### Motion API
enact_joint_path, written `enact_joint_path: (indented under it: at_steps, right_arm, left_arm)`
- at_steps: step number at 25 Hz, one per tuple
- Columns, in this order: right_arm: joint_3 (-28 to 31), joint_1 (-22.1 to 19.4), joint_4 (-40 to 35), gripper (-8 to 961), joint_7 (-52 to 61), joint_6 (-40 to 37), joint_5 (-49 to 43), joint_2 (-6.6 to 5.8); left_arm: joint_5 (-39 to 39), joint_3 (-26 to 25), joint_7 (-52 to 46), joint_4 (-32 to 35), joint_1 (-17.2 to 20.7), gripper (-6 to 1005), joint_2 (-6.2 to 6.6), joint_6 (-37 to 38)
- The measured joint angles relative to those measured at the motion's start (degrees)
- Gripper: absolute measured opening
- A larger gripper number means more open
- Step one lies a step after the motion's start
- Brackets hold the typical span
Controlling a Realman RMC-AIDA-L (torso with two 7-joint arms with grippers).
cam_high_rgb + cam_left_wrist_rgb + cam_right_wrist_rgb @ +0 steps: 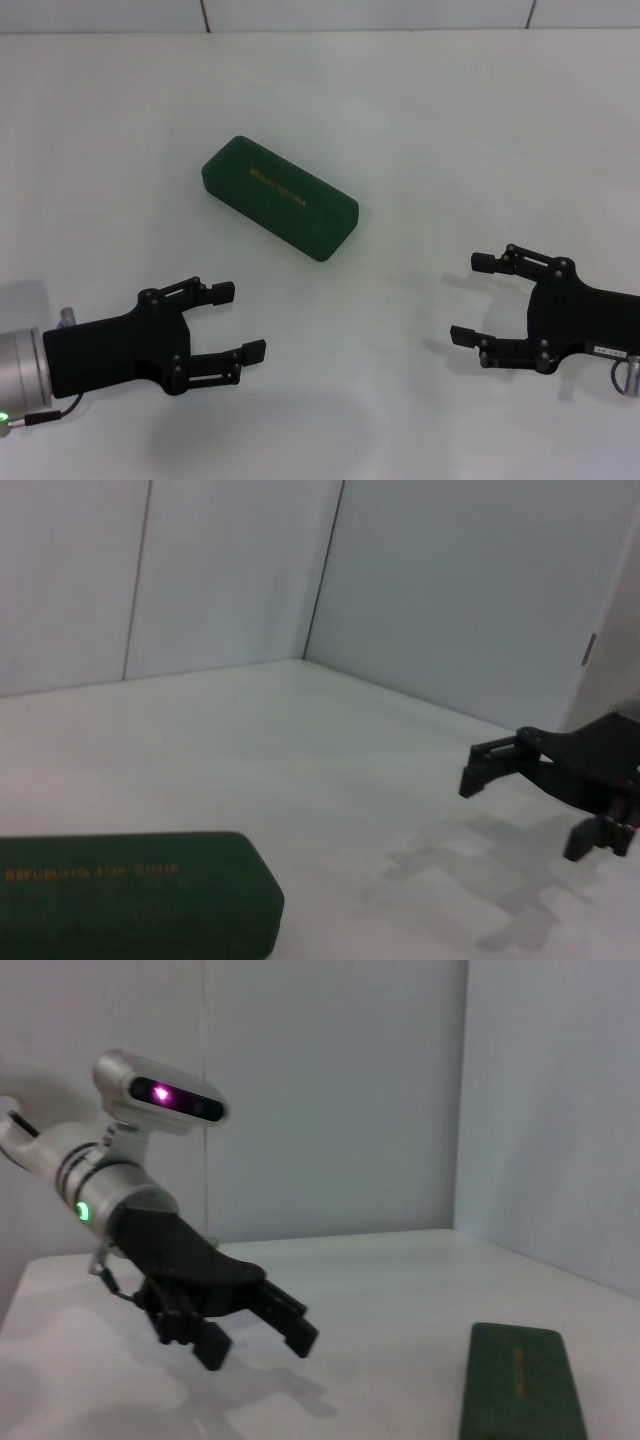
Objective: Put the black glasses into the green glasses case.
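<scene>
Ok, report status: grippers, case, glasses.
Left gripper open, empty, near-left of the case. Right gripper open, empty, near-right. Green glasses case shut, lying diagonally mid-table. Black glasses not in view. Nothing in the way.

The head view looks steeply down on the white surface point(420, 130) from above. Each wrist view sits low, looking across it toward the opposite arm and the walls; all three share the green glasses case point(280, 198)
</scene>
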Motion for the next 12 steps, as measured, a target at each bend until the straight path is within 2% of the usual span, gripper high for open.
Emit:
enact_joint_path:
  at_steps: [7,12]
  right_arm:
    - [-0.16,0.73,-0.61,858,1.34,0.43,0.04,-0.24]
    - [-0.46,2.65,-1.06,858,5.40,-1.11,-1.46,-2.15]
  left_arm:
    - [1.39,-0.07,-1.15,-0.11,0.20,876,0.75,0.68]
    - [1.40,-0.06,-5.41,0.59,-1.51,876,2.90,3.96]
